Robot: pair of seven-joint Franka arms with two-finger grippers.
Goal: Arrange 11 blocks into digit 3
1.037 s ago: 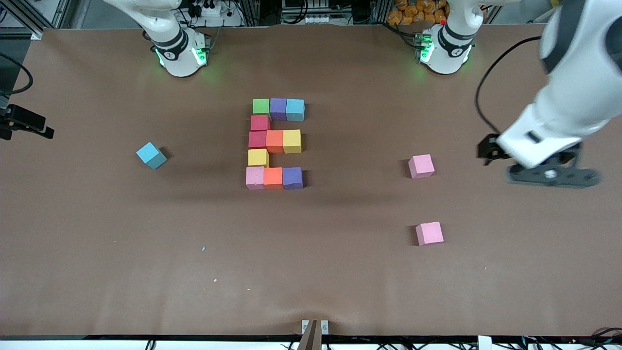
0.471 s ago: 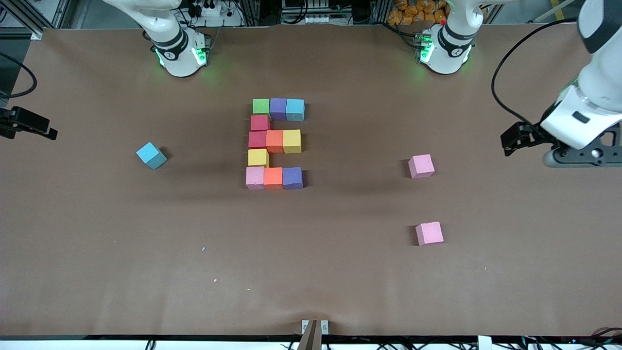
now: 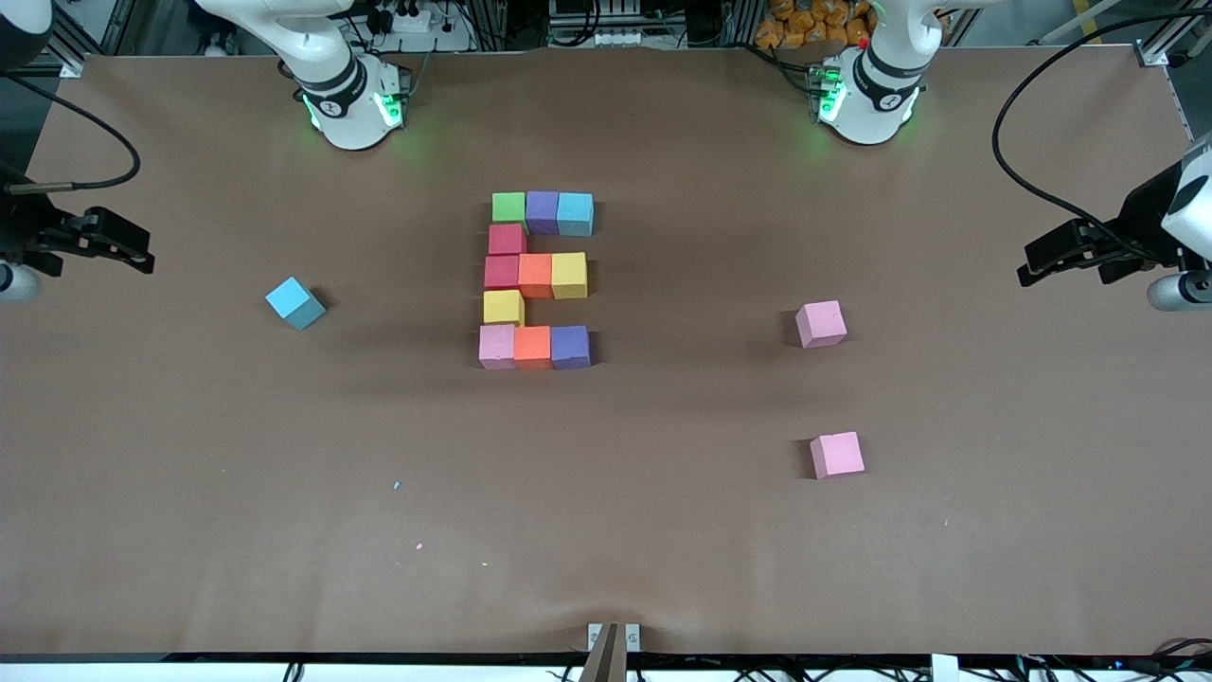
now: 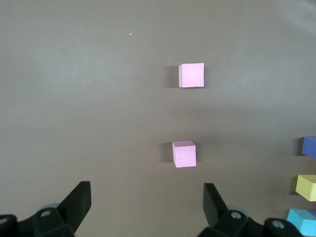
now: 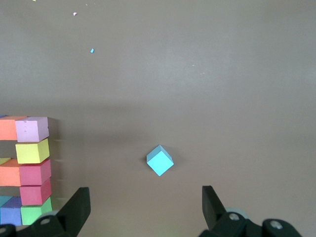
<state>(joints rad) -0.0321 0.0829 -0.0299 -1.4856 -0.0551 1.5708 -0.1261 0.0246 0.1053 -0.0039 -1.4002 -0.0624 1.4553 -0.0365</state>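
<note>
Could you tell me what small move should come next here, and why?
Probably none beyond parking: the digit 3 already shows eleven blocks in three rows linked along one side. The left pincer and right pincer are open and empty at the table's ends. The two pink blocks and a light blue block are spare.

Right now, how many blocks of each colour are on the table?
Pink blocks: 3
Light blue blocks: 2
Purple blocks: 2
Red blocks: 2
Orange blocks: 2
Yellow blocks: 2
Green block: 1
Total: 14
</note>
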